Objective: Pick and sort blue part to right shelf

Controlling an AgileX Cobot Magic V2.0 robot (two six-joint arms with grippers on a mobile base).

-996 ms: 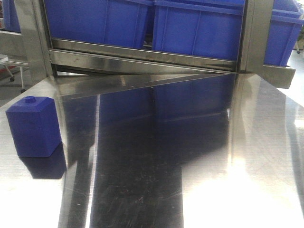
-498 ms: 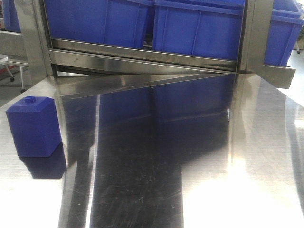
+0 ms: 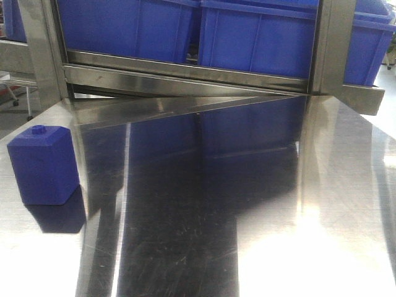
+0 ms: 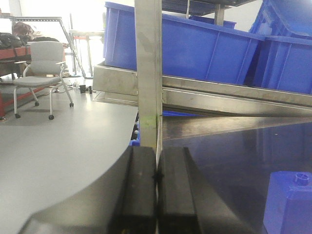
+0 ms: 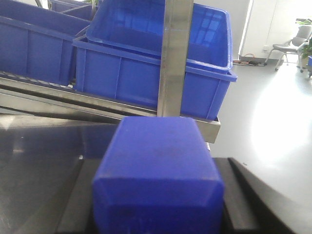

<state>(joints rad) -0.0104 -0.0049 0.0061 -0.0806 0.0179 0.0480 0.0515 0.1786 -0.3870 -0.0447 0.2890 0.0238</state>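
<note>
Grips the blue part point(image 5: 158, 180) in the right gripper point(image 5: 158, 163), pinched by its square body between black fingers point(image 5: 239, 204) spread only to its width. Holds it facing a steel upright point(image 5: 175, 53) of the shelf, with a blue bin point(image 5: 122, 73) just behind that post, dark worktop point(image 5: 39, 161) to the left and pale floor to the right. Shows the left gripper point(image 4: 157, 178) nearly shut, pad close to pad, with nothing between. Low and to the right of it in the left wrist view, a squat blue block point(image 3: 43, 164) with a small round knob, upright near the worktop's left edge. Along the far edge, a slanted shelf rail point(image 3: 185, 77) under a row of bins point(image 3: 260, 37).
</note>
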